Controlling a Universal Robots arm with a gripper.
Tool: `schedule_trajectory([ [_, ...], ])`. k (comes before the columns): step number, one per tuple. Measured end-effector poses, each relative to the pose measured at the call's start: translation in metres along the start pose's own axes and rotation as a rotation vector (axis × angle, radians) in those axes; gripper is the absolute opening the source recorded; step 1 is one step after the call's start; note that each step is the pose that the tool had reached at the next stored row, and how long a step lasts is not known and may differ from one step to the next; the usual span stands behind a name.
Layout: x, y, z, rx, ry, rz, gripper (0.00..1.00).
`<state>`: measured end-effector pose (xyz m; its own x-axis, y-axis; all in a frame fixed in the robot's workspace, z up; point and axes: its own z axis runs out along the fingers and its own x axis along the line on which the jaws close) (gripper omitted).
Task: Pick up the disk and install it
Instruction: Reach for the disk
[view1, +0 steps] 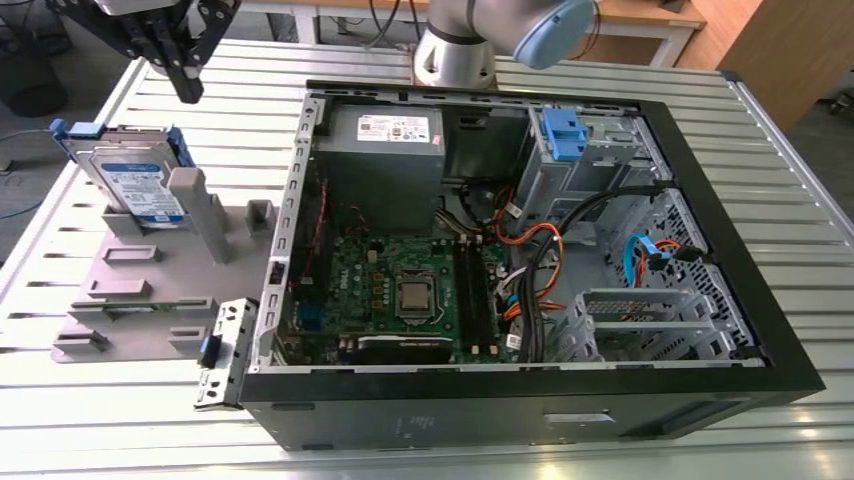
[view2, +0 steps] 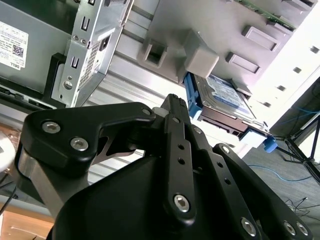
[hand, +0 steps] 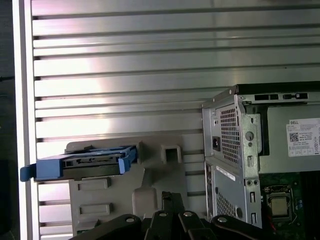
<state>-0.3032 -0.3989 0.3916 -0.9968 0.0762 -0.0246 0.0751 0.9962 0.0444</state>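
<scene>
On the slatted metal surface (view1: 787, 190), 1 disk (view1: 138, 190) with a white-and-blue label stands in 1 grey holder (view1: 134, 290). Beside it is 1 open computer case (view1: 534, 410); above it is the gripper (view1: 191, 93), fingers closed, empty.

Exterior view from high; disk (hand: 82, 162) (view2: 225, 97) in both wrist views

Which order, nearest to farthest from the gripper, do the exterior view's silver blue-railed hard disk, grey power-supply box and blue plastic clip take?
1. Silver blue-railed hard disk: on the grey stand, by the gripper.
2. Grey power-supply box: inside the case, exterior view's left.
3. Blue plastic clip: on the cage, exterior view's right.
</scene>
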Motion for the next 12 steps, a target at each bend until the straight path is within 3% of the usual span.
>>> schedule_trajectory([
  [12, 0.0145, -0.0011, -0.0002, 0.0, 0.0, 0.0, 0.11],
])
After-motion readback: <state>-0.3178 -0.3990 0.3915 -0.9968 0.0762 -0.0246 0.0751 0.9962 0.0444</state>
